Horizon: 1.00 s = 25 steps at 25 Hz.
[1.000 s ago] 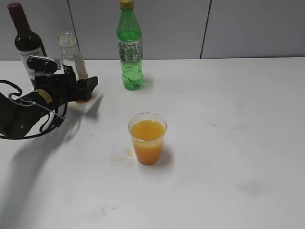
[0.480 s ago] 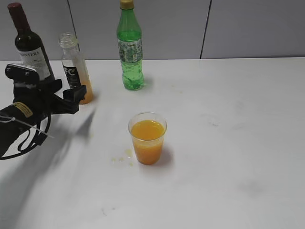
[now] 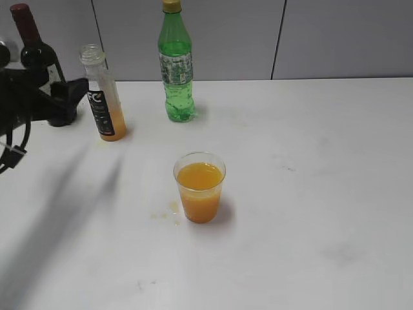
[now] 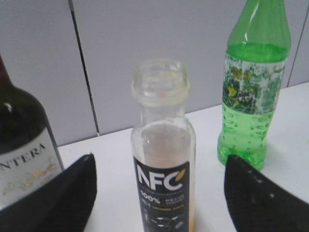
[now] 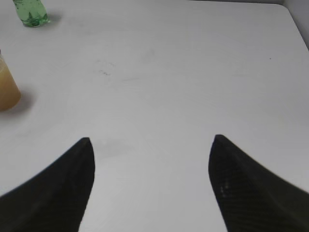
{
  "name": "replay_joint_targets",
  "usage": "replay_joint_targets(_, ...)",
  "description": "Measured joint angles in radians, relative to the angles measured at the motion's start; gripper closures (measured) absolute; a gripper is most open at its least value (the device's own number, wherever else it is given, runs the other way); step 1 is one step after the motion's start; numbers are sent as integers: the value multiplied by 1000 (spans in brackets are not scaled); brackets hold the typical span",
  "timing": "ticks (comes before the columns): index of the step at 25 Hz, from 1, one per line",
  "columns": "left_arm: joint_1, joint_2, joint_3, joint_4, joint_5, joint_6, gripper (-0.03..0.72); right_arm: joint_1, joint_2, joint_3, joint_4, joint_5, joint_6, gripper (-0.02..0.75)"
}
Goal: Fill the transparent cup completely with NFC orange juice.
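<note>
The transparent cup (image 3: 200,187) stands mid-table, holding orange juice to a little below its rim; its edge shows at the left of the right wrist view (image 5: 7,87). The NFC orange juice bottle (image 3: 103,97) stands upright and uncapped at the back left, with only a little juice at its bottom. My left gripper (image 3: 72,102) is open and empty, just left of the bottle and apart from it. In the left wrist view the bottle (image 4: 163,159) stands beyond the open fingers (image 4: 160,158). My right gripper (image 5: 152,139) is open and empty over bare table.
A green soda bottle (image 3: 175,64) stands at the back centre. A dark wine bottle (image 3: 35,48) stands at the back left, behind my left arm. Small juice drops (image 3: 164,213) lie left of the cup. A grey wall runs behind the table.
My left gripper has drawn back to the left, away from the NFC bottle it was around. The bottle stays upright. The cup has not moved.
</note>
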Motion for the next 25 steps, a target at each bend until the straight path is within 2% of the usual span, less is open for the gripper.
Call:
replay_joint_targets(6, 0, -237, -86, 18, 397, -24, 65, 0, 0, 0, 0, 0, 0, 167)
replay_joint_targets(9, 0, -297, -184, 23, 617, -77, 68, 0, 0, 0, 0, 0, 0, 167)
replay_joint_targets(14, -4, -329, -383, 9, 1054, -92, 73, 0, 0, 0, 0, 0, 0, 167)
replay_joint_targets(18, -3, -333, -510, -75, 1321, -38, 81, 0, 0, 0, 0, 0, 0, 167)
replay_joint_targets(22, 13, -359, -562, -239, 1513, 103, 88, 0, 0, 0, 0, 0, 0, 167)
replay_joint_targets(25, 36, -389, -578, -296, 1644, 140, 93, 0, 0, 0, 0, 0, 0, 167)
